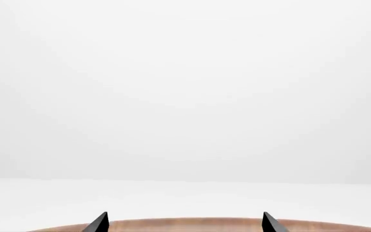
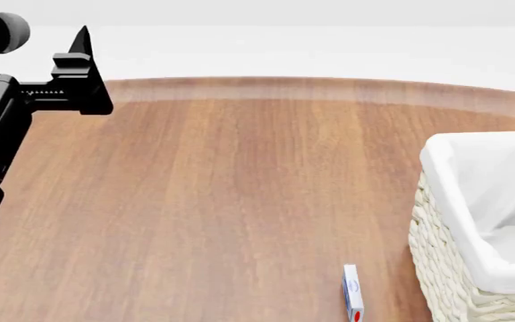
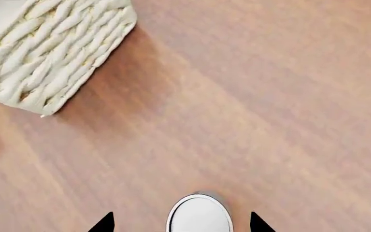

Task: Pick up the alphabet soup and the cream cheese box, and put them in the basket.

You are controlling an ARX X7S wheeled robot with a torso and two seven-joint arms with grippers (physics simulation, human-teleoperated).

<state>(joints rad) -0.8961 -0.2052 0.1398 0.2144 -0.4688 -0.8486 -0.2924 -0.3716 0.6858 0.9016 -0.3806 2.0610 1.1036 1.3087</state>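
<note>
At 10 o'clock in the head view, left gripper [image 2: 83, 70] is hanging over the table [image 2: 222, 194], jaws spread, holding nothing. Cream cheese box [image 2: 353, 294] is standing on edge at 5 o'clock, just beside the basket [image 2: 459, 221] at 3. Right gripper [image 3: 180, 223] is straddling a round white-topped can [image 3: 200, 215], tips wide apart.

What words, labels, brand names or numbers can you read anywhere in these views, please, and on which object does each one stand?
No text can be read in any view.
cream cheese box: a blue oval mark and a red mark show on its face in the head view, too small to read.
can: only its plain pale lid shows between the right gripper's fingertips; no label visible.
basket: no lettering.
</note>
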